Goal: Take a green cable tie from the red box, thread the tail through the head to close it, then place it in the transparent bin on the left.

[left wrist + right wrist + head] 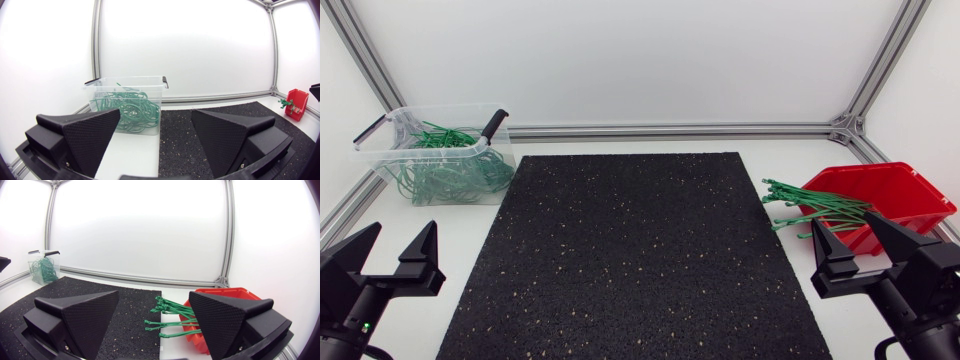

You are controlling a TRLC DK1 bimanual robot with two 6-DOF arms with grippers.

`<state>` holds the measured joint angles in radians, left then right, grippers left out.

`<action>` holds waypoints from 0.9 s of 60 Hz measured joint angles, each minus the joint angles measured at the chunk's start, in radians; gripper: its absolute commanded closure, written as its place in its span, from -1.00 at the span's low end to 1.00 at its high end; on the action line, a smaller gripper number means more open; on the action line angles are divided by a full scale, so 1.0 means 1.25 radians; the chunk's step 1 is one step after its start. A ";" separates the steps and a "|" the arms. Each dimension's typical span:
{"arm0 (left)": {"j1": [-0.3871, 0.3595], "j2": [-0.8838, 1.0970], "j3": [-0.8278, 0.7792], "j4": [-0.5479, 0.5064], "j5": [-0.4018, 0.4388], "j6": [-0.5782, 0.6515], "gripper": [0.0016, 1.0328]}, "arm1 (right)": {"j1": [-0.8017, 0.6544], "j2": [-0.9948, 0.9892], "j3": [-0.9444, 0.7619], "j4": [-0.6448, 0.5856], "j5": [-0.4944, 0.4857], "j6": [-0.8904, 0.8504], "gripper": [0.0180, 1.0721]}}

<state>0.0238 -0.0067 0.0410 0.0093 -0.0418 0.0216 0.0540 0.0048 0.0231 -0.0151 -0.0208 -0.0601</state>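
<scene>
The left gripper is sitting at the near left corner of the table, just off the left edge of the mat. Its jaws are standing wide apart with nothing between them. It is facing the far side, where the bin is resting on the white tabletop beside the mat's far left corner. The bin is holding a tangle of green loops piled against its walls, and black handles are standing up at both of its ends.

The right gripper is sitting at the near right, off the mat's right edge. Its jaws are also spread wide and gripping nothing. Just ahead of it the box is lying on the white tabletop, its open front turned toward the mat. A bundle of straight ties is spilling out of that front, with the ends fanning over the table and reaching close to the mat's right edge. In the right wrist view the ties are lying ahead of the open fingers, nearer the finger on the box's side and apart from it.

The mat is covering the middle of the table between the bin and the box, black with pale speckles.
</scene>
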 measured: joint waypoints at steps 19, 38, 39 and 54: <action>0.000 0.000 0.000 0.000 0.000 0.000 -0.92 | 0.010 0.000 0.000 0.000 0.000 0.000 -0.93; 0.000 0.000 0.000 0.000 0.000 0.000 -0.92 | 0.010 0.011 0.042 -0.048 0.021 0.000 -0.93; 0.000 0.000 0.000 0.000 0.000 0.000 -0.92 | 0.010 0.017 0.051 -0.052 0.021 0.000 -0.93; 0.000 0.000 0.000 0.000 0.000 0.000 -0.92 | 0.008 0.207 0.245 -0.088 0.021 0.007 -0.93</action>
<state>0.0238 -0.0067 0.0410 0.0093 -0.0418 0.0216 0.0635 0.2638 0.3290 -0.1253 0.0051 -0.0517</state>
